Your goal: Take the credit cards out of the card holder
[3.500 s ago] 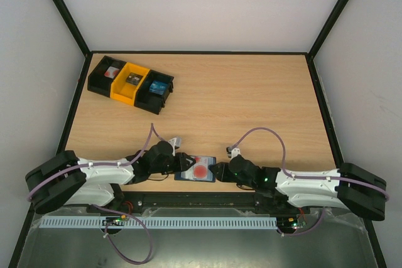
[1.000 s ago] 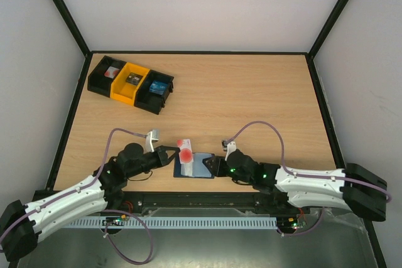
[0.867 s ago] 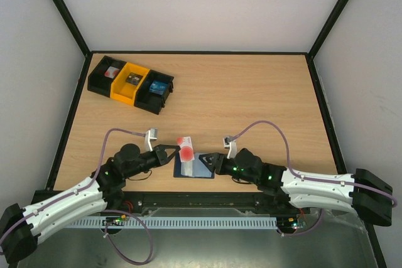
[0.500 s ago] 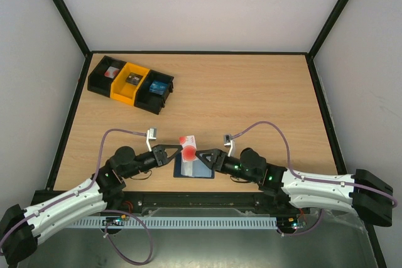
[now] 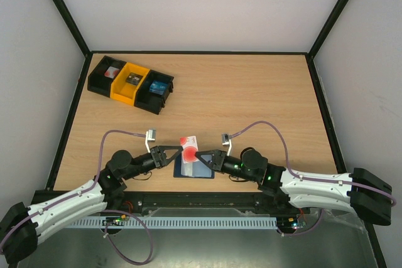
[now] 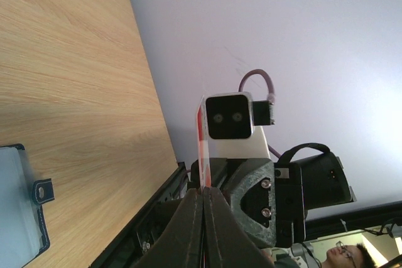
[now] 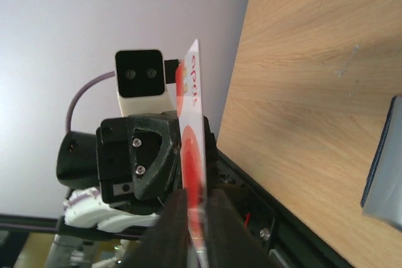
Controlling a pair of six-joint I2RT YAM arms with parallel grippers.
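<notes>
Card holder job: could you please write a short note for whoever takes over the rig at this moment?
The left gripper is shut on a white-and-red card, held flat above the table.
The right gripper has a finger on each side of the same card; whether it is clamped yet cannot be told.
The card holder lies open near the table's front edge, below both grippers.
Done: one card is out.
Left: probably set this card down, then check the holder; whether more cards are inside is not visible.
</notes>
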